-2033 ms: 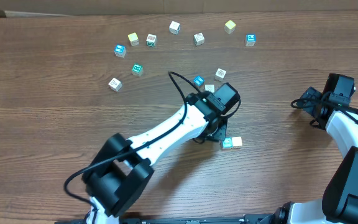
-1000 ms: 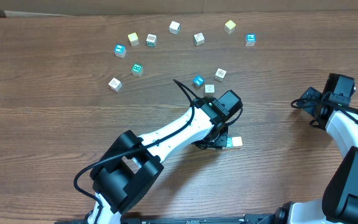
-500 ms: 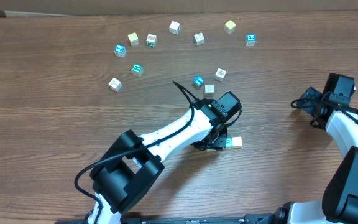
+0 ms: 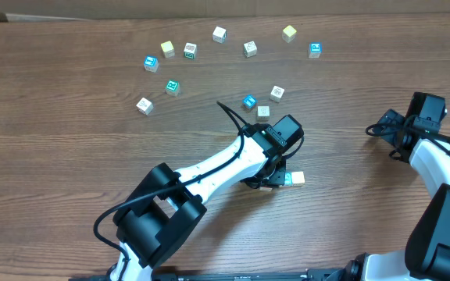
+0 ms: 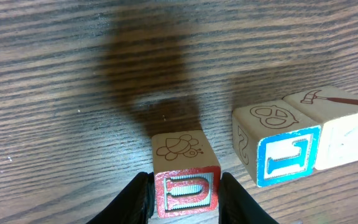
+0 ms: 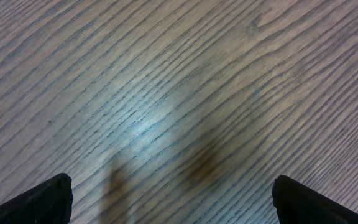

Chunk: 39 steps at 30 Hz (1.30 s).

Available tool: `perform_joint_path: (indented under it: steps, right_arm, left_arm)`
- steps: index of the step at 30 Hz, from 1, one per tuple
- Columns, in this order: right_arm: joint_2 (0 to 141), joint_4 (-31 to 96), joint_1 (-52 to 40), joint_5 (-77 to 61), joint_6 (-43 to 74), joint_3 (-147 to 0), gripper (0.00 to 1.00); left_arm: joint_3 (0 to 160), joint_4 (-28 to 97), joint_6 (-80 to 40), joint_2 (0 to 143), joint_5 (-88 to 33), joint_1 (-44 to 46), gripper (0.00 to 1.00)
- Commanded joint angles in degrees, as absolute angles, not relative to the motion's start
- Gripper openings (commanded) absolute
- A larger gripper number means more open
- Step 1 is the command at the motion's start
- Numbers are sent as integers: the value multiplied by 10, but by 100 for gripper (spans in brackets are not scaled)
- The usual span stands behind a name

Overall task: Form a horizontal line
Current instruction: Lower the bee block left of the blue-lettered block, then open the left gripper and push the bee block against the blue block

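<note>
Dark brown wood-grain table [image 4: 69,156] fills nearly the whole overhead view, with long grain running left to right and a matte finish. The right wrist view shows a soft glare patch on it with a small dark blotch beside. A plain tan band [image 4: 287,6] runs behind the far edge; can't tell what it is.

Left arm [image 4: 209,168] reaches from the near-left corner toward mid-table. It has white links and black joints, and a black cable [image 4: 226,113] loops off the wrist. Left gripper [image 5: 185,198] is closed part-way onto a red cube [image 5: 185,174], with a finger pressed flat to each side. The cube is low at the wood; can't tell if it rests on it. A dark shadow lies on the grain ahead.

Line [image 4: 292,179] — two cubes, teal top and yellow top, touching side to side — lies just right of the left gripper, a little nearer than mid-table. In the left wrist view the red cube sits just beside the line's blue-framed end, with a narrow gap between them, not touching.

Loose cubes [image 4: 219,33] — twelve — are scattered across the far half, three of them just beyond the left wrist.

Right gripper [image 6: 174,202] hangs over bare wood near the right edge, fingers spread wide, holding nothing.
</note>
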<state>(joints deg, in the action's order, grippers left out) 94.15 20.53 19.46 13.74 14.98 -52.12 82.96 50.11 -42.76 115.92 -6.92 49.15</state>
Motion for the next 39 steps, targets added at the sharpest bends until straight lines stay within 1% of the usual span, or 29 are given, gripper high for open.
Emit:
perform_joint_path:
  steps: [1,3,5,11,18,20,21,23,24,39]
  right_arm:
    - [942,202,196,139,152,-525,100]
    - [942,202,196,139,152,-525,100]
    - [942,202,196,139,151,-525,100]
    - [942,202,196,139,152,-525,100]
    - [942,202,196,139,151,-525,100]
    - [942,202,196,139,151,-525,100]
    - [942,202,196,139,152,-525,100]
    - [942,202,196,139,151,-525,100]
    - [942,202,196,139,152,-525,100]
    - [942,202,196,139,152,-525,100]
  left_arm:
    - [825,500,-433,1165,-75,494,29]
    - [825,501,-433,1165,-76,494,29]
    - [825,501,-433,1165,-75,494,32]
    - [825,501,-433,1165,-81,488,45]
    - [825,518,-432,1165,-94,475,45]
    - [825,511,-412,1165,-108,472,45]
    - [825,506,-397,1165,-117,471,45]
    - [825,494,-364,1165,-138,470,52]
    - [825,492,-359,1165,-143,469,53]
    - [825,491,-360,1165,-148,416,51]
